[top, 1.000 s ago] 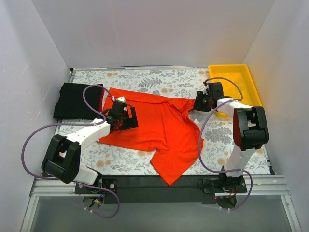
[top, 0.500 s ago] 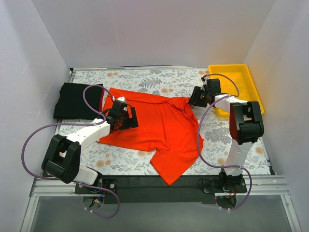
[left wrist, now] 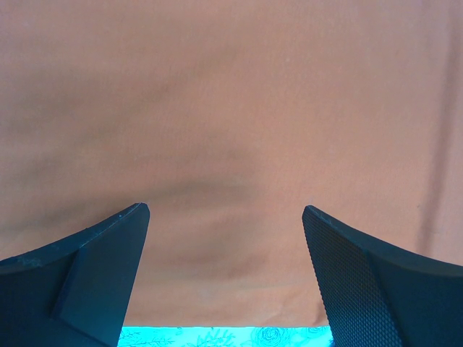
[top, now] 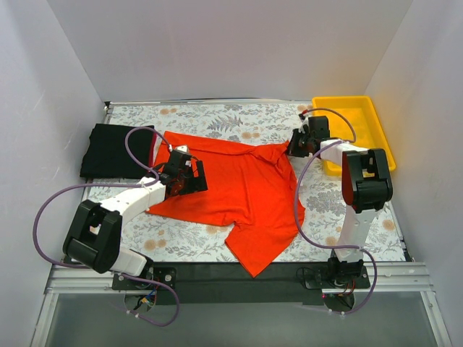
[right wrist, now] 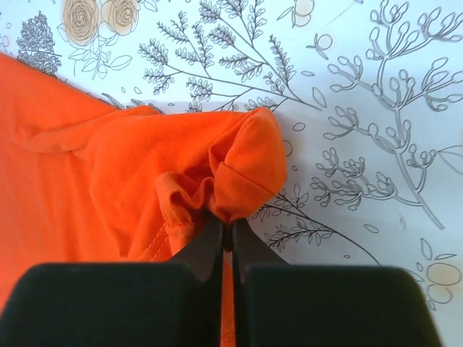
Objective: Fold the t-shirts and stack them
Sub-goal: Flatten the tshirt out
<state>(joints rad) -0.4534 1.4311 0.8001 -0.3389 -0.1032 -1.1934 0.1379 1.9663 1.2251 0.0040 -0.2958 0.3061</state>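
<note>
Sleeve pinch on the orange-red t-shirt, set for a first fold.

Right jaws are closed on the bunched sleeve tip (right wrist: 239,173) of the orange-red t-shirt (top: 231,191), which lies spread and a little rumpled across the middle of the bench (top: 217,119); the pinched sleeve is near the yellow tray (top: 380,126). Left jaws stand wide open over the shirt's left side, gripping nothing. A folded black t-shirt (top: 112,150) lies at the far left, with a dark red edge (top: 154,150) showing beside it. To do this well, I judge the right arm should lift only enough to free the sleeve and carry it inward over the body in a low, flat arc. The open left jaws should press the cloth down so the whole shirt does not drag along.
</note>
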